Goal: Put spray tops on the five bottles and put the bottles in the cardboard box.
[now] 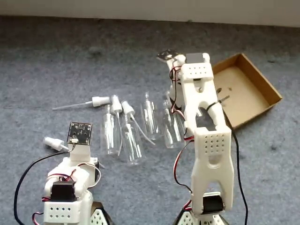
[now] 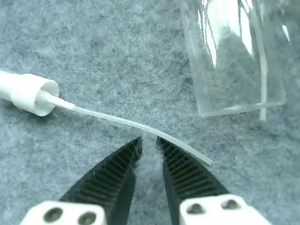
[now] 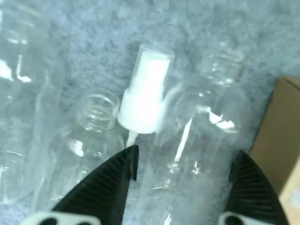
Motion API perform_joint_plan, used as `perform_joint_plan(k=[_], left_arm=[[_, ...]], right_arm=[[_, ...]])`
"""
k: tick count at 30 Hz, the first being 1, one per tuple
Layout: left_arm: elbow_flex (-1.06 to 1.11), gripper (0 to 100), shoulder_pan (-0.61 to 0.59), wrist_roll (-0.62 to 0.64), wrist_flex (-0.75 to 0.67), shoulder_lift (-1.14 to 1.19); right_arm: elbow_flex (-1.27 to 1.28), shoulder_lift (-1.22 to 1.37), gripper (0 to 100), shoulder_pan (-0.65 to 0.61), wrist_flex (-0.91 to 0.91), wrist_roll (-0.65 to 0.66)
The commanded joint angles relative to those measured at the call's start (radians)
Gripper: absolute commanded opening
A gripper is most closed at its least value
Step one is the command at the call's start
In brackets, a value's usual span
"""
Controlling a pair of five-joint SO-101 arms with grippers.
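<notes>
High view: clear cylindrical bottles (image 1: 110,133)

Setting: a small robotics test bench, hobby or lab grade; which of the two cannot be told. Evidence: two white printed arms (image 1: 213,154) with exposed red and black wires (image 1: 176,165) stand side by side on a surface covered in grey felt (image 1: 70,56). A pale strip (image 1: 140,8), wall or edging, bounds the far side.

Clear plastic bottles (image 1: 132,140) lie on their sides in a row near the open cardboard box (image 1: 246,93). Two loose white spray tops (image 1: 100,101) lie farther from it.
</notes>
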Motion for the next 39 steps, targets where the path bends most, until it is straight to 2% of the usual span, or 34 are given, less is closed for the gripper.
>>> perform_joint_plan(k=[1,9,16,25,28,32,39], left_arm=[[0.019,0,-0.012,0.011,-0.008,-0.004],[0.019,0,-0.012,0.011,-0.008,-0.004],[0.019,0,-0.012,0.011,-0.008,-0.004],[0.019,0,-0.012,0.011,-0.008,-0.004],[0.019,0,-0.012,0.011,-0.008,-0.004],[0.019,0,-0.012,0.011,-0.008,-0.004],[0.019,0,-0.012,0.011,-0.008,-0.004]], right_arm=[[-0.062,-0.01,28.3,-0.018,-0.042,0.014],[-0.067,0.058,27.8,-0.019,-0.081,0.014],[-0.097,0.044,16.3,-0.015,-0.07,0.008],[-0.3,-0.047,15.7,-0.012,0.097,0.008],[-0.329,-0.11,15.7,0.002,0.097,-0.003],[-0.294,-0.228,15.7,0.004,0.097,-0.109],[-0.139,-0.538,15.7,-0.015,0.097,-0.161]])
